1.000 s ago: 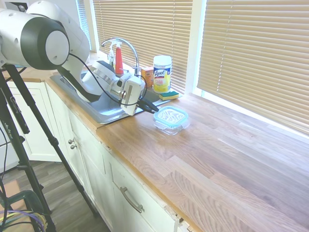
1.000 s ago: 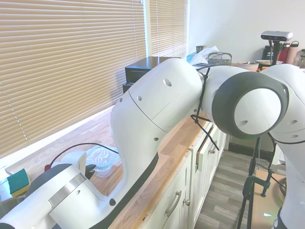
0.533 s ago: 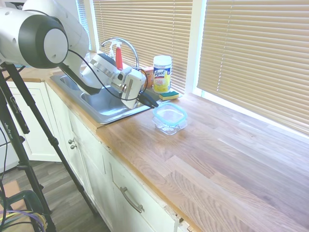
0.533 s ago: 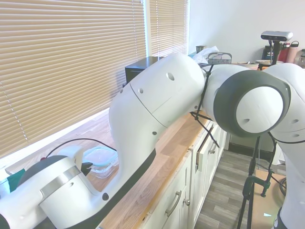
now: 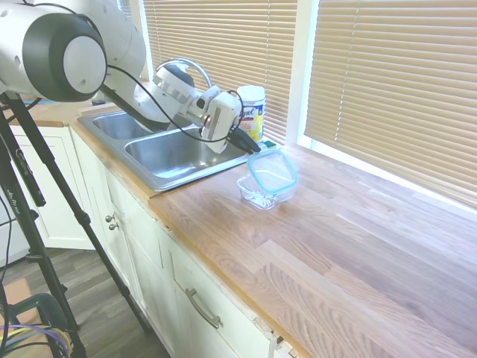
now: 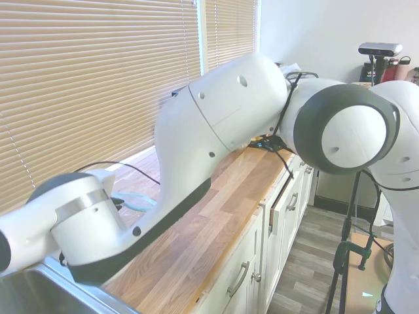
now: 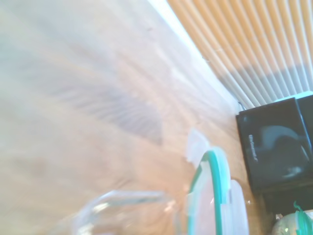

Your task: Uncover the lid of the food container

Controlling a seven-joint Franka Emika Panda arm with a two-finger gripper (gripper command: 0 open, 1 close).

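We see our gripper (image 5: 257,149) pinching the lid (image 5: 273,171), now lifted and tilted off the food container (image 5: 261,193); it's nearly uncovered.

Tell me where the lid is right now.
In the first exterior view the lid is tilted up off the food container, held at its sink-side edge by the claw, just in front of the wipes canister.
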